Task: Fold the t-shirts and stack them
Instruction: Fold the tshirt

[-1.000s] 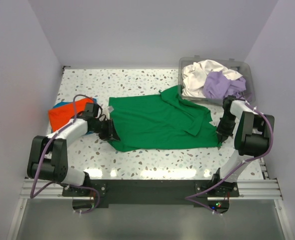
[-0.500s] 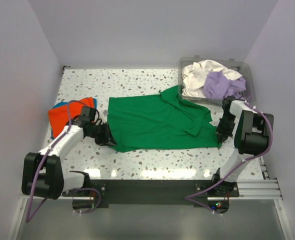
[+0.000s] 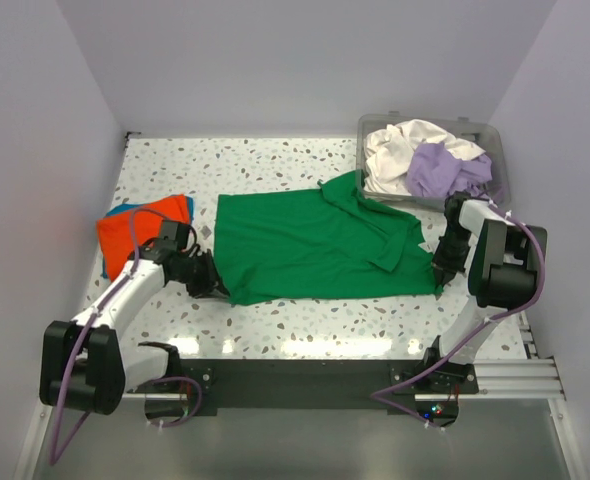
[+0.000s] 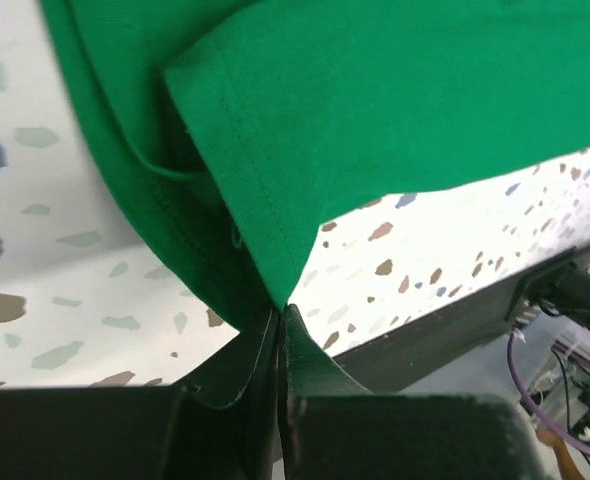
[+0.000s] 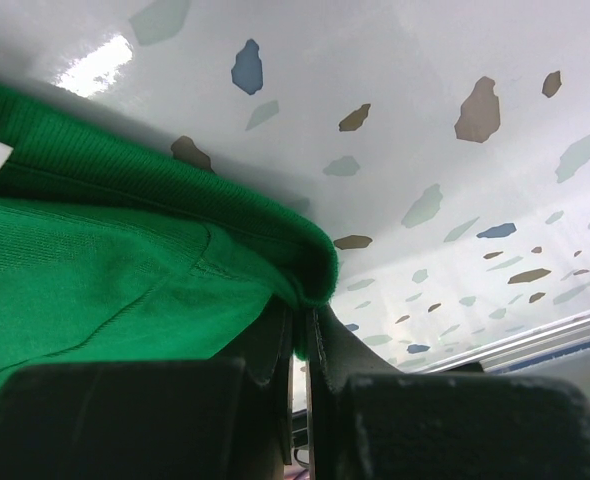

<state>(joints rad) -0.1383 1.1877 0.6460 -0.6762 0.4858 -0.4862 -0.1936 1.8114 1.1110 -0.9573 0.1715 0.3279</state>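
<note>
The left gripper (image 3: 211, 283) is pinched closed on the near-left corner of the green t-shirt (image 3: 315, 245), with the stitched hem running straight into its fingertips. The right gripper (image 3: 440, 268) is likewise clamped narrow on the shirt's near-right edge, gripping a thick ribbed band with a white tag beside it.

The shirt lies spread on the terrazzo tabletop (image 3: 275, 160) between the two grippers. Its long axis runs from one gripper to the other, hem end at the left one and ribbed end at the right one. Its far-right corner reaches up to the wall of the clear plastic bin (image 3: 497, 150).

A narrow strip of bare table runs between the grippers and the near rail. Beyond the shirt, away from both grippers, a broader band of table lies open up to the back wall. A folded orange t-shirt (image 3: 135, 228) lies outboard of the left gripper, near the left wall, with a sliver of blue cloth (image 3: 121, 210) showing under it. The right gripper sits close to the table's right edge.

The bin stands just beyond the right gripper and holds a crumpled white t-shirt (image 3: 405, 145) and a lavender t-shirt (image 3: 437, 170).
</note>
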